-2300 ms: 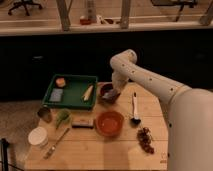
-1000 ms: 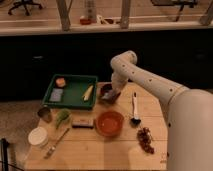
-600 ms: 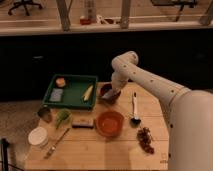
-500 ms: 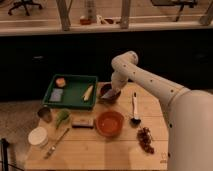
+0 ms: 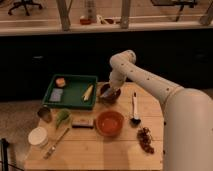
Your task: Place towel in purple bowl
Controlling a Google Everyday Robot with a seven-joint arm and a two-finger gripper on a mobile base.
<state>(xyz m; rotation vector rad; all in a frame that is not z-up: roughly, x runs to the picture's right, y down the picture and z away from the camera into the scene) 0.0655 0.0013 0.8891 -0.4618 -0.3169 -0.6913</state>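
The gripper sat just above center of the frame, down over the purple bowl at the back of the wooden table. The white arm reached in from the right side. The towel could not be picked out as a separate thing; something dark sat in or at the bowl under the tool. The tool was clenched; whether it was grasping anything: cannot tell. A green tray lay left of the bowl, holding an orange item, a bluish block and a yellowish piece. An orange-red bowl sat at center, below the purple one. A dark ladle lay right of it. A white round lid was at lower left.
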